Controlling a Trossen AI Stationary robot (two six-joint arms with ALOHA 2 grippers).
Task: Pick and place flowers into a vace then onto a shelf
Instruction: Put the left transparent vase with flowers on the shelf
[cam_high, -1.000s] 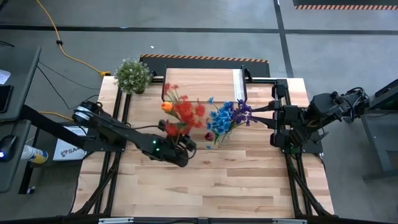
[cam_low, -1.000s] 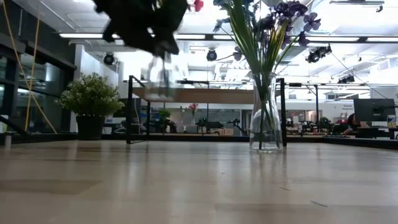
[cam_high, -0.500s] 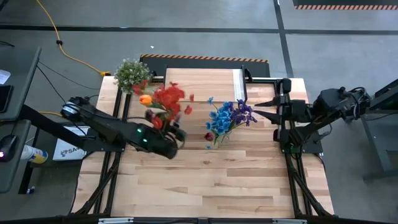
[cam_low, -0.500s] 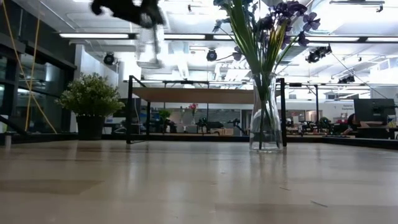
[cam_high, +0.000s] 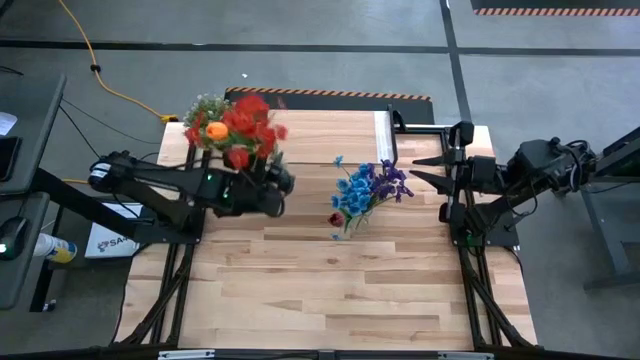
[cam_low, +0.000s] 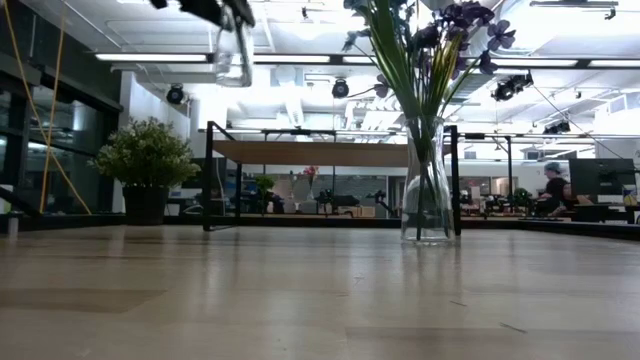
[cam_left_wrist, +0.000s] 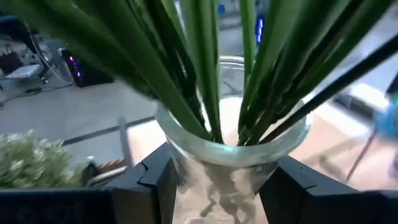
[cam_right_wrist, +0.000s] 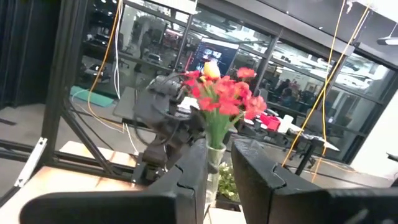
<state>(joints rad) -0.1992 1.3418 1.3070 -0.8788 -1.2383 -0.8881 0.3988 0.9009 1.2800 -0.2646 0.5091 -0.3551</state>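
Note:
My left gripper (cam_high: 272, 188) is shut on a clear glass vase (cam_low: 232, 50) of red and orange flowers (cam_high: 236, 124), held high over the table's far left. A second glass vase (cam_low: 428, 190) with blue and purple flowers (cam_high: 368, 188) stands by its base on the table's middle. A red bloom (cam_high: 337, 218) sits among its flowers. The shelf (cam_high: 325, 135) stands at the far edge. My right gripper (cam_high: 428, 170) waits raised at the table's right side, open by a narrow gap, with nothing in it. My left gripper pinches the vase's neck (cam_left_wrist: 227, 163), just below the rim, between its two fingers (cam_left_wrist: 152, 182), one on each side. The fingers come at it roughly level. The vase hangs lifted clear of the table, nearly upright, with the stems rising out of its mouth.
A bushy green potted plant (cam_low: 147, 160) stands at the table's far left corner, partly behind the red blooms in the high view. The shelf has a pale strip (cam_high: 383, 135) at its right end and black legs (cam_low: 210, 175). People show in the room beyond the table.
My left gripper has risen and gone toward the table's far left with the vase. In the low view the vase has climbed until only its lower part shows. The red blooms now hang over the potted plant's corner. The other vase has stayed put.

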